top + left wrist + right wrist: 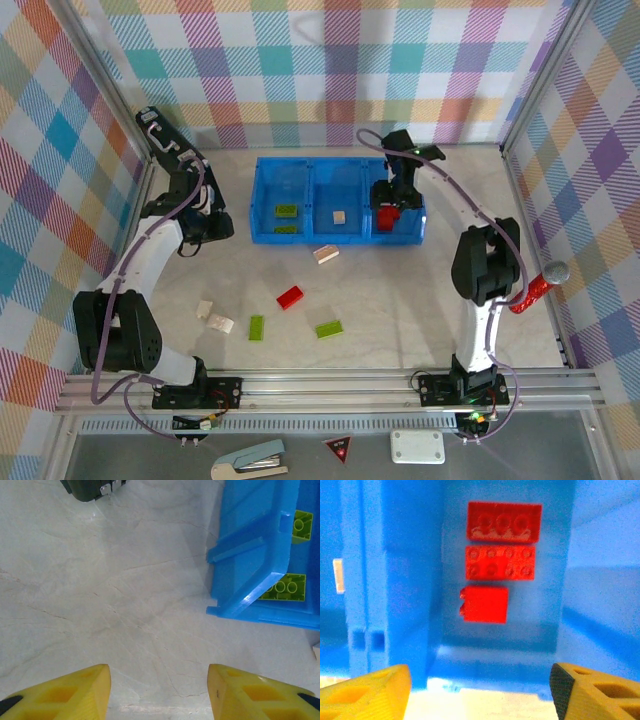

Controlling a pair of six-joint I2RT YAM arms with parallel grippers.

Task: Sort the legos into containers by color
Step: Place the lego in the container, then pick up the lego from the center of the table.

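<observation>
The blue tray (340,238) holds three containers side by side. Two green legos (287,210) lie in the left one, a cream one (339,216) in the middle. My right gripper (388,205) hangs open and empty over the right container. Below it lie three red legos (500,562), the nearest (486,604) on its side, with my right gripper (480,690) above the near wall. My left gripper (159,690) is open over bare table left of the tray (250,555), green legos (285,587) showing inside. Loose on the table: cream (325,254), red (290,296), green (257,327), green (328,328), cream (213,317), cream.
A black object with a silver latch (90,487) sits just beyond my left gripper. A red-and-grey tool (535,285) leans at the right wall. A red triangle sticker (339,447), a white box (417,445) and a stapler-like tool (250,460) lie below the front rail.
</observation>
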